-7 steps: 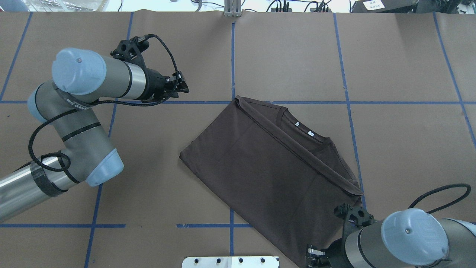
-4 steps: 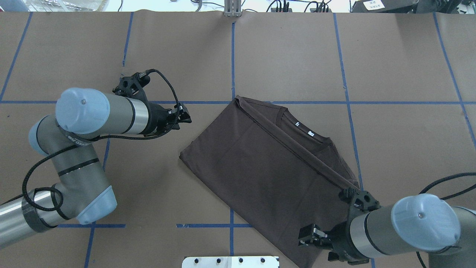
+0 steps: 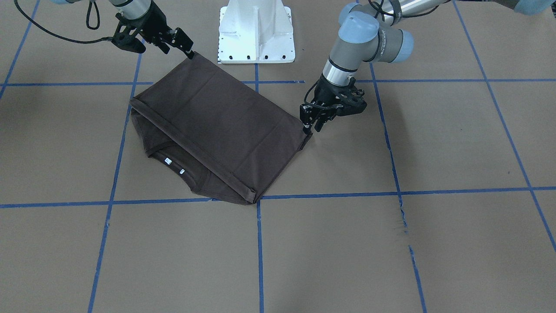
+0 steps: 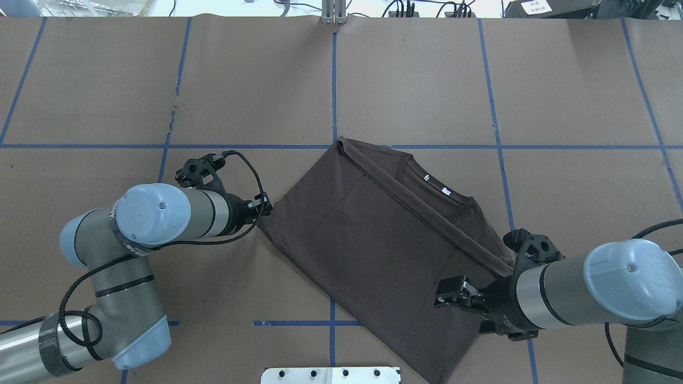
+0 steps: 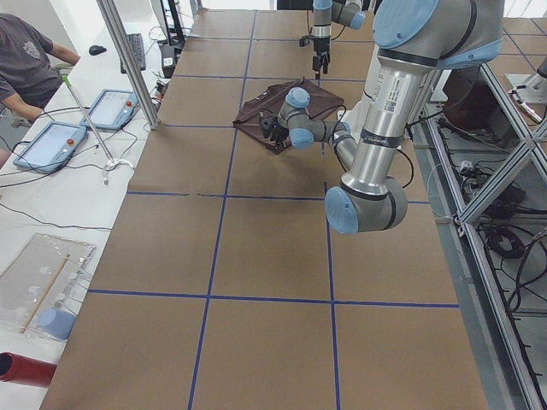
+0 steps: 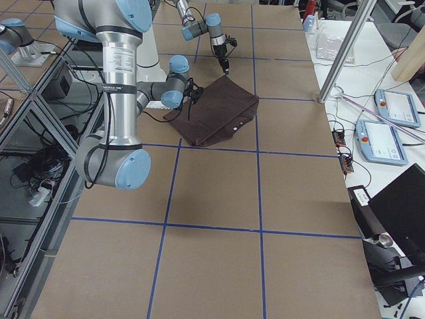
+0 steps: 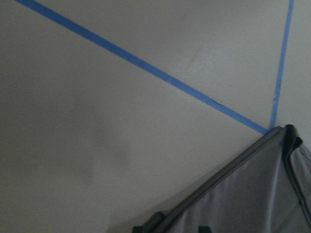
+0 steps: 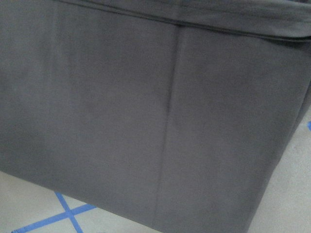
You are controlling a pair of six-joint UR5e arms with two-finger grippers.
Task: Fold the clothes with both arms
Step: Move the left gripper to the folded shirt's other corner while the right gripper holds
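Note:
The dark grey-brown T-shirt lies folded and diagonal at mid-table, its collar and white tags exposed on the far side. My left gripper points down at the shirt's left corner, and its jaws look open. In the left wrist view two dark fingertips show at the bottom edge beside the shirt's hem. My right gripper hovers just off the corner nearest the robot base, apparently open with no cloth in it. The right wrist view is filled by flat cloth.
The white pedestal base stands right behind the shirt's near corner. Blue tape lines grid the brown table cover. In the exterior left view a seated person, tablets and a metal post are beside the table's far edge.
My left arm has swung from the far left down to the shirt's left corner. My right gripper has risen from the near edge over the shirt's lower right part. The shirt has not moved.

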